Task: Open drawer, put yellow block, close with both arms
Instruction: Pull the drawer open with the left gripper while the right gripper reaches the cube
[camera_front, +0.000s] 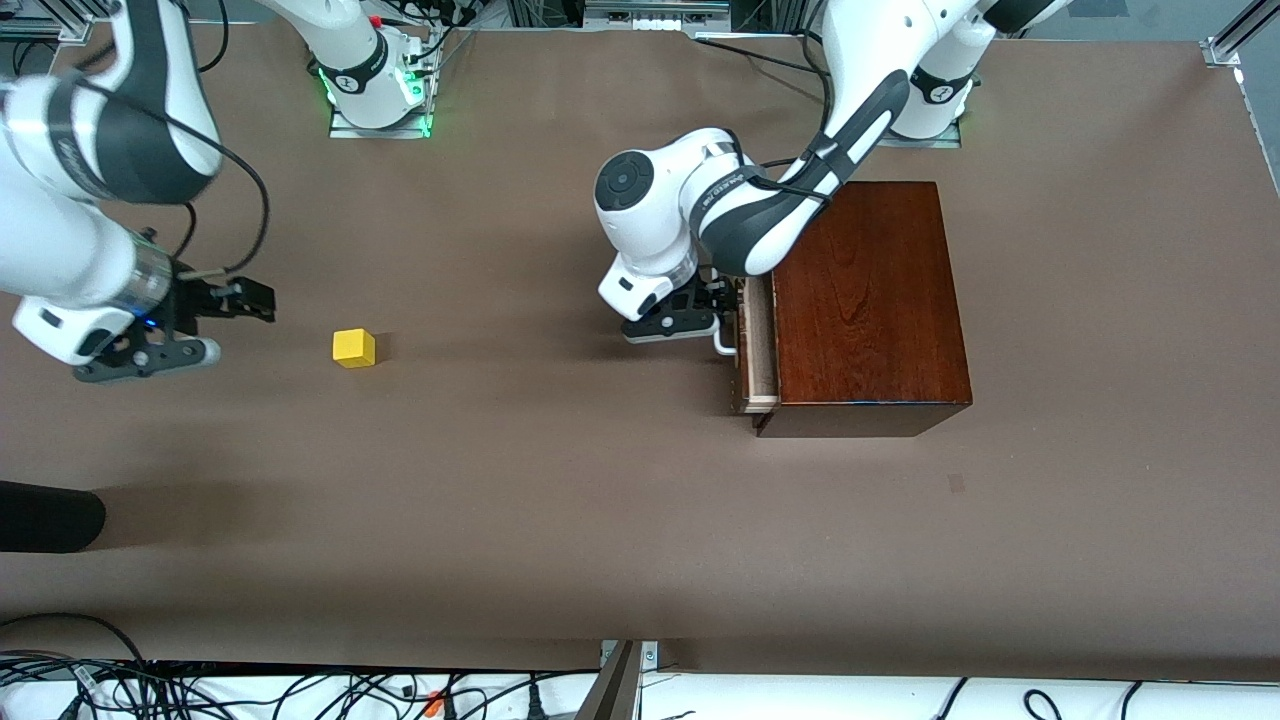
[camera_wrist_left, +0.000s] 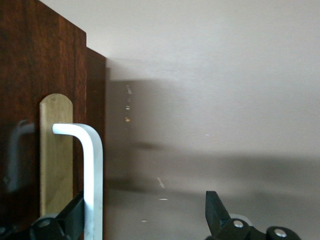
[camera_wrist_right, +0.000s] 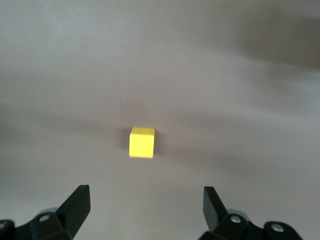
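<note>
The yellow block (camera_front: 354, 348) sits on the brown table toward the right arm's end, and in the right wrist view the yellow block (camera_wrist_right: 142, 142) lies just ahead of the fingers. My right gripper (camera_front: 238, 325) (camera_wrist_right: 145, 195) hangs open beside it, not touching it. The drawer (camera_front: 757, 345) is pulled out a little from the dark wooden box (camera_front: 870, 300), showing a strip of pale tray. My left gripper (camera_front: 728, 300) (camera_wrist_left: 145, 205) is open at the drawer front (camera_wrist_left: 30, 60). The white handle (camera_wrist_left: 92, 170) stands between its fingers, close against one of them.
A black rounded object (camera_front: 40, 515) juts in at the table's edge on the right arm's end, nearer the front camera. Cables (camera_front: 200, 690) run along the table's near edge. Open brown table lies between the block and the box.
</note>
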